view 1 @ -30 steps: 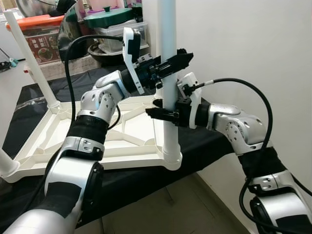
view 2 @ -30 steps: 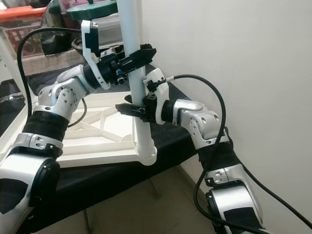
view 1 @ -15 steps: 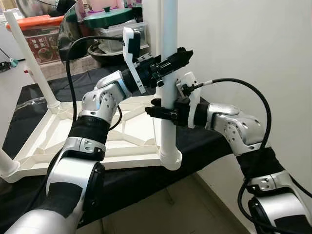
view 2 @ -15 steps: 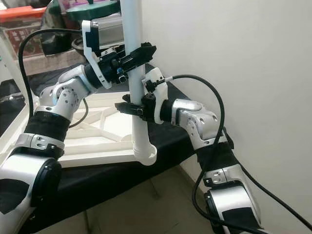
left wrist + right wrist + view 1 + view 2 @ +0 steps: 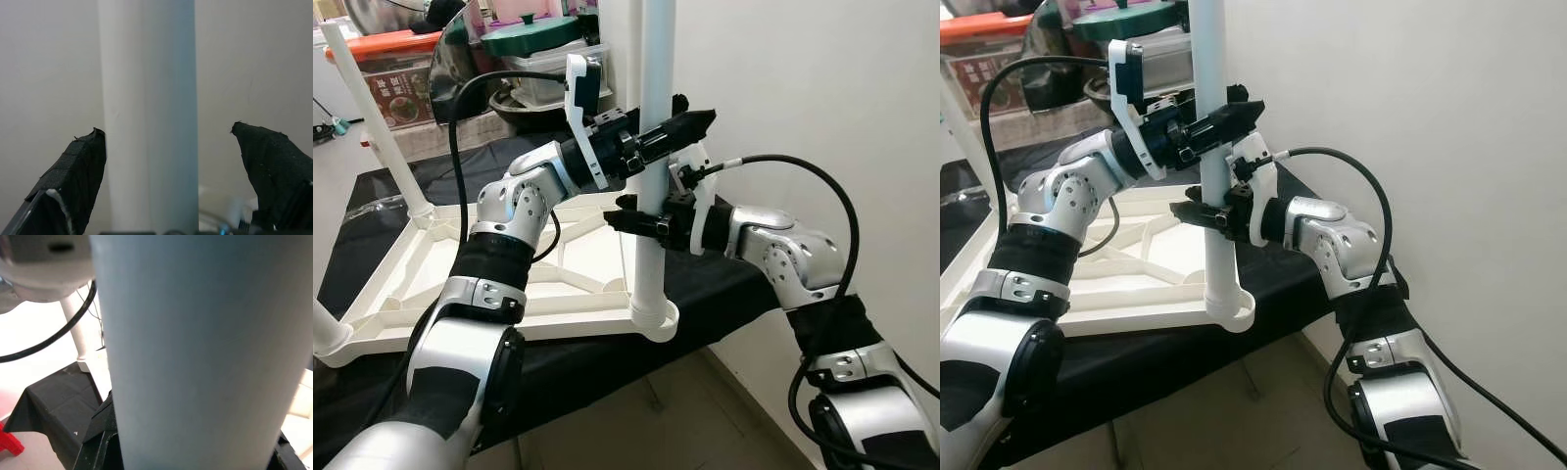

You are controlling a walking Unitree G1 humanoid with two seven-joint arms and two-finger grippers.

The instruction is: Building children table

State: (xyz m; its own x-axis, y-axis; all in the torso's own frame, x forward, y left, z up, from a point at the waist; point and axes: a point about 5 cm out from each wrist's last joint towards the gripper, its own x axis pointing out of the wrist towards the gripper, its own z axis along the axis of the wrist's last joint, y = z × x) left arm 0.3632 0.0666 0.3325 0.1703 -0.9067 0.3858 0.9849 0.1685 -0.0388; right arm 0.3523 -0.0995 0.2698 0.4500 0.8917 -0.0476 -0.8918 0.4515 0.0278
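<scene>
While the right gripper point(image 5: 628, 221) is keeping its fingers clamped on the white leg point(image 5: 652, 157), the left gripper point(image 5: 690, 122) is letting go: over the last second its fingers have been reaching further past the leg and spreading. The leg itself is standing upright in the near corner socket point(image 5: 654, 316) of the upturned white tabletop point(image 5: 460, 284), which is lying on the black-covered table point(image 5: 578, 362), and its foot looks a little higher in the socket than before. My judgement is that the leg is not fully seated, and that the left arm is freeing itself for a fresh grip or for the next part.

Seen from the head, the left fingers are crossing the leg, and whether they are pressing on it is hard to tell. Looking along those fingers point(image 5: 73, 171), the wrist camera is settling it: they are standing apart on either side of the leg, with a clear gap on the right only. From the right wrist, the leg is sitting tight between the dark finger bases, and another leg point(image 5: 76, 330) is standing further back.
</scene>
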